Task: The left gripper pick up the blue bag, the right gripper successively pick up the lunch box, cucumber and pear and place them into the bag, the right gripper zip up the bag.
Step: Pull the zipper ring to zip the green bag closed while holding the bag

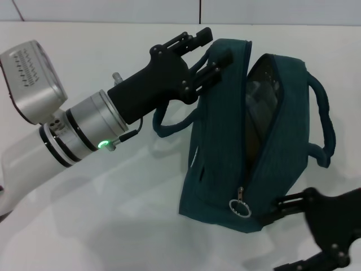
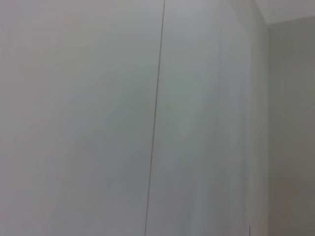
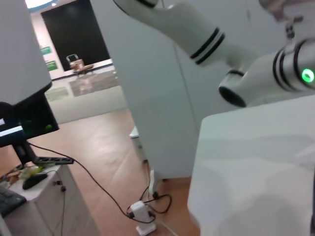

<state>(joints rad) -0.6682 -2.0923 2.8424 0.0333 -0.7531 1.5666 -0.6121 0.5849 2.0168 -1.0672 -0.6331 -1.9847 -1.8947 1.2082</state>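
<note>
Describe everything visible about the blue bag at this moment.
The blue bag is a boxy, dark teal-blue fabric bag standing upright on the white table. Its top zipper is open, showing a dark interior with something pale inside that cannot be made out. A metal ring pull hangs at the zipper's lower end. Two loop handles stick out, one on each side. The left gripper is part open at the bag's upper edge; the right gripper sits low beside the ring pull.
</note>
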